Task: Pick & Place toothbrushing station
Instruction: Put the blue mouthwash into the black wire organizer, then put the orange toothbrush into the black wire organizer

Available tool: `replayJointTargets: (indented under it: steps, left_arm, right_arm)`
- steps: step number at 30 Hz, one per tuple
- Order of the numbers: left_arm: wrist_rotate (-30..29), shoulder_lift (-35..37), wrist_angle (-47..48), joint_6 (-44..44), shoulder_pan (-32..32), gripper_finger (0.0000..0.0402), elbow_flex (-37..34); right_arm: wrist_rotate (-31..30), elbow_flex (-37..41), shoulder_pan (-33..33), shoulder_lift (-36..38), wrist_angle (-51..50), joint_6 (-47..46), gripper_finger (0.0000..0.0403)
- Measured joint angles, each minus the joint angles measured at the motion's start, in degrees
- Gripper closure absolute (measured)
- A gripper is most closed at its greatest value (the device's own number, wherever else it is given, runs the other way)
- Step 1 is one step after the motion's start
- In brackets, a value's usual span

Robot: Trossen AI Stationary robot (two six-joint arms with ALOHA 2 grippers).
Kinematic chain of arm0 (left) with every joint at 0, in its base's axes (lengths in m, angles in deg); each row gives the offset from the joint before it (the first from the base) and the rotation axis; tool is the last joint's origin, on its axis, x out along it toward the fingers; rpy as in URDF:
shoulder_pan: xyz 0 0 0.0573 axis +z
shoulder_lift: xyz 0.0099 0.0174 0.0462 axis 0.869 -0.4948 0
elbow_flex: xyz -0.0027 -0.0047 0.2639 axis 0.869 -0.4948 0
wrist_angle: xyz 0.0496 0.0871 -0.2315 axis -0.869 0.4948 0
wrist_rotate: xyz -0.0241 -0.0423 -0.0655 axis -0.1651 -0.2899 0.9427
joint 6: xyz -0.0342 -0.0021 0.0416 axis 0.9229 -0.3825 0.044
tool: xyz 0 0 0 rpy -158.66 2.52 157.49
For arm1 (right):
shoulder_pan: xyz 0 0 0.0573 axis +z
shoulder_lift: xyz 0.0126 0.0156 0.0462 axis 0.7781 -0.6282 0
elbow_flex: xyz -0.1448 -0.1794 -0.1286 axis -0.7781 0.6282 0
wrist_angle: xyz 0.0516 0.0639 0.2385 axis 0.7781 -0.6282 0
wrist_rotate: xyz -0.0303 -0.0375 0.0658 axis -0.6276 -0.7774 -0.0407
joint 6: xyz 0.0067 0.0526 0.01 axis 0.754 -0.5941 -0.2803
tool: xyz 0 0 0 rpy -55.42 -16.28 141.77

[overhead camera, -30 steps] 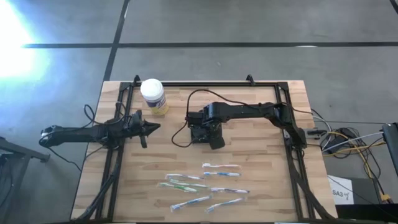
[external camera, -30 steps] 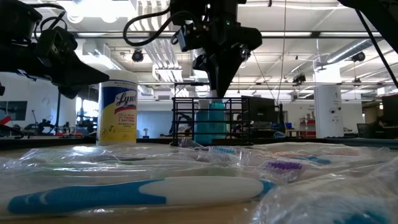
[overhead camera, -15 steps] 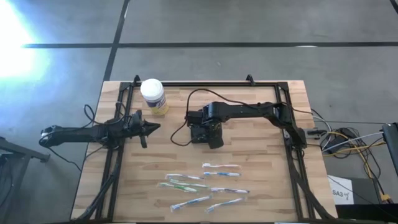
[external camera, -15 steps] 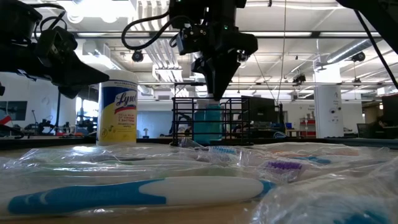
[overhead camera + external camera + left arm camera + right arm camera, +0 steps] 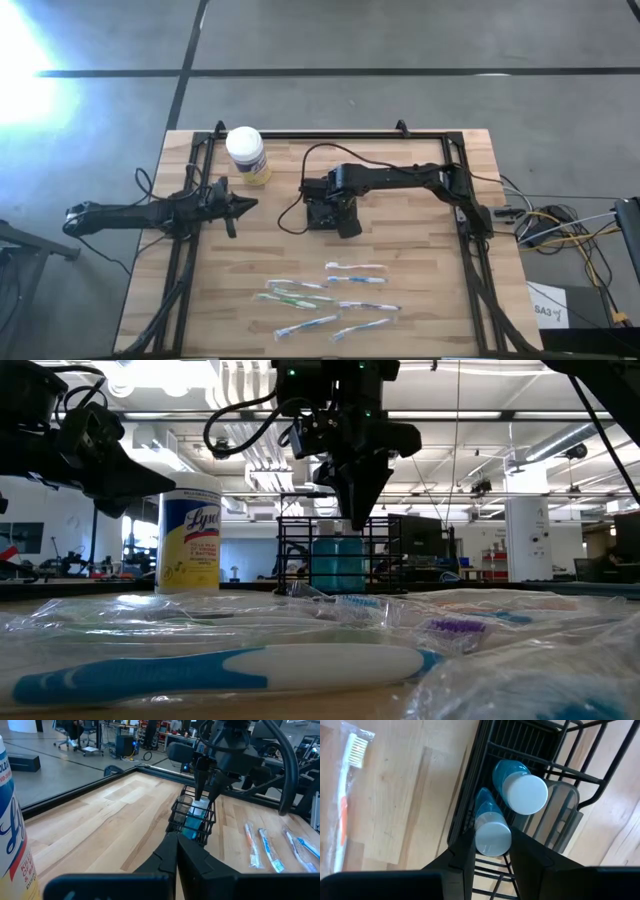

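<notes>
The toothbrushing station, a black wire caddy (image 5: 176, 815), stands on the wooden table near its middle (image 5: 312, 216). Two blue bottles with white caps stand inside it, one (image 5: 525, 794) beside the other (image 5: 487, 815). My right gripper (image 5: 492, 845) points down over the caddy, part open above one bottle's cap. In the low view its fingers (image 5: 356, 520) end at the caddy's top rim. My left gripper (image 5: 250, 205) hangs shut and empty at the table's left. My right gripper hangs just above the white cap (image 5: 492, 839) of one blue bottle, not yet gripping it with its two fingers (image 5: 198, 787). They come from above, pointing down. The bottle stands inside the caddy, leaning slightly. Whether its base rests on the caddy's floor I cannot tell.
A white-lidded jar with a yellow label (image 5: 247, 155) stands at the far left of the table. Several wrapped toothbrushes (image 5: 330, 295) lie toward the near edge. One more toothbrush (image 5: 347, 795) shows beside the caddy. A black frame (image 5: 330, 133) runs round the table.
</notes>
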Motion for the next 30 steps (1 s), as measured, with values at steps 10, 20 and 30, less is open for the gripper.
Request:
replayJointTargets:
  steps: [10, 20, 30]
  left_arm:
    - [0.0, 0.0, 0.0, 0.0, 0.0, 0.0392, 0.0]
    - [0.0, 0.0, 0.1, 0.0, 0.0, 0.0392, 0.0]
    - [0.0, -0.2, 0.2, 0.0, 0.0, 0.0392, 0.0]
  right_arm:
    - [1.1, -3.4, 0.0, -0.1, 0.0, 0.4, 0.0253]
    - [0.9, -3.5, 0.0, 0.5, -3.1, 0.2, 0.023]
    - [1.1, -3.5, 0.0, 9.1, -3.6, -2.5, 0.0238]
